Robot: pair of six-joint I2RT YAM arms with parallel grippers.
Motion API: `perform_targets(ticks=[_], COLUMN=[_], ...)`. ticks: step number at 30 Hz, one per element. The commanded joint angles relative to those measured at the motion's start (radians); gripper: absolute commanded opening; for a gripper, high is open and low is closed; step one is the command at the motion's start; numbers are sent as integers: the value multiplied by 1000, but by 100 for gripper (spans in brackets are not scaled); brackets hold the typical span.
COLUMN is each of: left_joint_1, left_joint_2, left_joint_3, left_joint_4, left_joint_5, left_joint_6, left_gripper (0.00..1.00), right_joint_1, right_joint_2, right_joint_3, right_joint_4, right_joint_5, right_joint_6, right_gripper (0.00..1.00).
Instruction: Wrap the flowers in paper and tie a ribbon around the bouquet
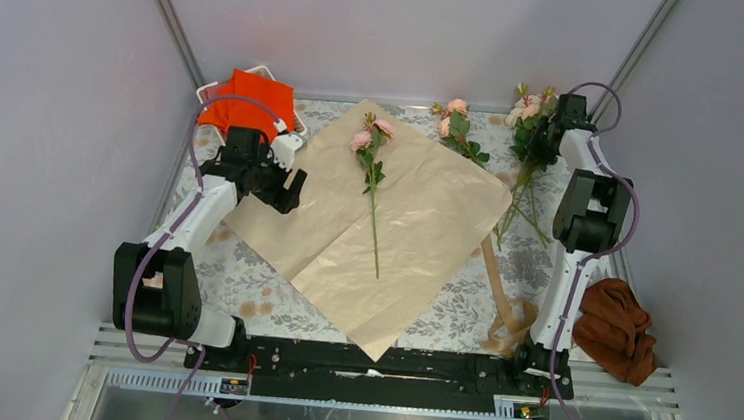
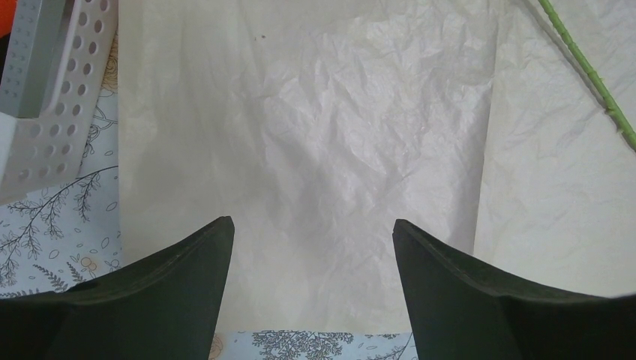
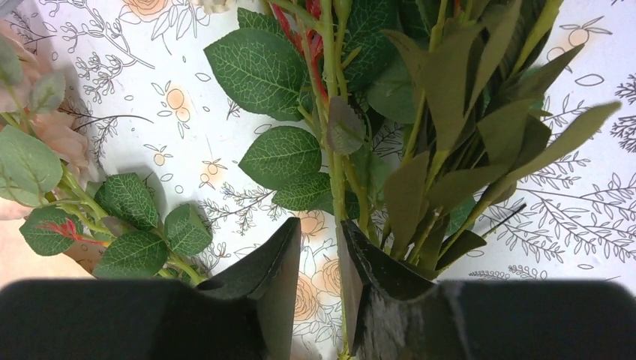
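Left claw [image 2: 311, 225] is wide open over the paper [image 2: 322, 135]; right claw [image 3: 319, 225], upper right, is narrow around one stem of the flowers [image 3: 281, 157], can't tell if gripping.

Paper [image 1: 387, 221] was plain tan-peach. Flowers [image 1: 372, 135] showed pink blooms, green leaves, green stems. Ribbon [image 1: 501, 305] was tan-beige. Desk [image 1: 242, 280] had white cover printed with grey line-drawn sprigs and orange blossoms. Orange-red cloth [image 1: 246, 105] and rust-brown cloth [image 1: 619, 330] were unpatterned. Left pincer [image 2: 313, 225] and right pincer [image 3: 319, 229] were black.
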Motion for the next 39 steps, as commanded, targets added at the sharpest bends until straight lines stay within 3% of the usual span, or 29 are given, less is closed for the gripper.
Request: perform_targets(ticks=[1, 5, 11, 16, 26, 29, 34, 39], left_joint_1=[7, 11, 14, 15, 17, 17, 19, 23], left_joint_2=[-3, -9, -9, -6, -10, -11, -22, -29], left_joint_3=[11, -3, -3, -5, -9, -8, -13, -14], left_joint_4=[7, 15, 16, 16, 16, 16, 15, 16], left_joint_5=[-5, 1, 19, 26, 36, 38, 36, 49], left_joint_6=[-11, -8, -6, -7, -6, -5, -4, -2], left_gripper=[85, 85, 85, 85, 85, 85, 85, 85], right_joint_1=[1, 13, 55, 80, 83, 83, 80, 80], right_joint_2=[28, 57, 24, -51, -106, -92, -20, -20], right_joint_3=[57, 101, 86, -12, -97, -104, -72, -66], right_joint_4=[-23, -65, -137, -111, -102, -83, -112, -106], right_joint_5=[-17, -5, 265, 361, 379, 337, 288, 242], right_joint_6=[-33, -31, -28, -55, -69, -77, -59, -70], right_gripper=[33, 37, 39, 37, 43, 37, 35, 13])
